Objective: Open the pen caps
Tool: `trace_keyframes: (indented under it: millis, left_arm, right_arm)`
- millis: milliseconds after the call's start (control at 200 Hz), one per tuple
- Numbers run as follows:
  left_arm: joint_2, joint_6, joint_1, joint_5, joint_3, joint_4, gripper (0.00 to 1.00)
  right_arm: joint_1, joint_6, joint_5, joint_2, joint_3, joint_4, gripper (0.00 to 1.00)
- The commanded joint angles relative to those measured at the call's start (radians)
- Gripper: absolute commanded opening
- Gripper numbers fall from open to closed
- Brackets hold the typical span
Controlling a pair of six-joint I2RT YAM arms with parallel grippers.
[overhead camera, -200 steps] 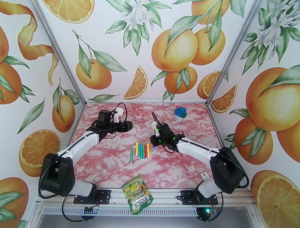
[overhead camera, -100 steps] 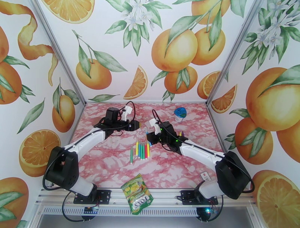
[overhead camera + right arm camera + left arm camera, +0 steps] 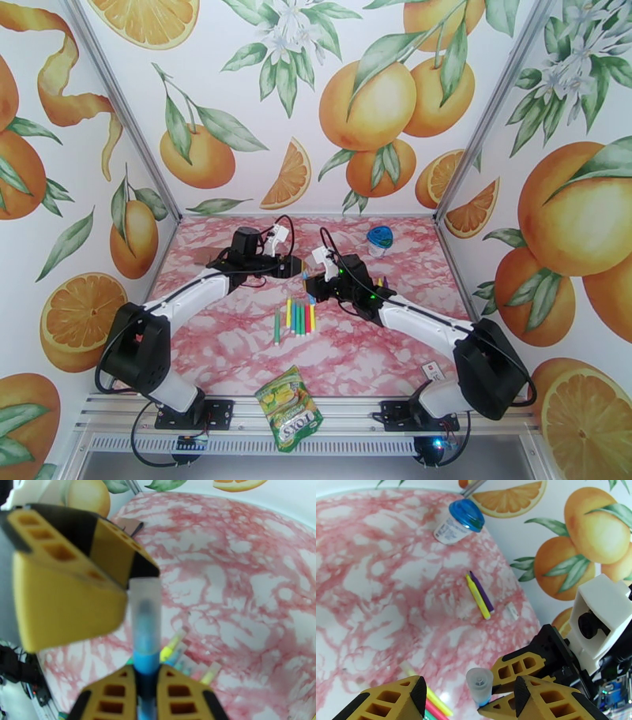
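— Both arms had swung inward since a second earlier, and the left gripper [image 3: 298,267] had narrowed to roughly half-open.

— We read it as the uncapping step. The right gripper [image 3: 147,687] was clamped on the thin blue marker pen [image 3: 146,665], with its frosted clear cap [image 3: 479,683] standing between the left fingers [image 3: 395,701], unpinched. Next called for squeezing the cap, then pulling straight apart.

— From the left wrist we saw a yellow pen [image 3: 478,600] and a purple pen [image 3: 483,593] touching, near the white blue-lidded tub [image 3: 459,520]. Overhead gave us the row of coloured pens [image 3: 299,317] on the pink marbled table [image 3: 237,347].
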Motion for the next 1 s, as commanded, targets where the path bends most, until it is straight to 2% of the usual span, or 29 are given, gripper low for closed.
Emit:
trace_keyframes:
  millis: [0, 450, 741, 876, 996]
  left_arm:
    - [0.007, -0.008, -0.009, 0.025, 0.043, 0.045, 0.56]
    - [0.016, -0.022, -0.037, 0.033, 0.047, 0.055, 0.4]
    - [0.012, -0.033, -0.046, 0.043, 0.046, 0.066, 0.2]
    - [0.009, -0.035, -0.049, 0.041, 0.044, 0.069, 0.11]
    - [0.006, -0.04, -0.049, 0.039, 0.044, 0.071, 0.09]
  right_arm:
    - [0.006, -0.002, -0.028, -0.029, -0.001, 0.051, 0.14]
    - [0.012, -0.001, -0.03, -0.052, -0.015, 0.061, 0.14]
    - [0.014, 0.002, -0.015, -0.071, -0.033, 0.064, 0.14]
    - [0.014, -0.001, -0.01, -0.078, -0.041, 0.063, 0.21]
    - [0.014, -0.005, -0.012, -0.074, -0.045, 0.057, 0.27]
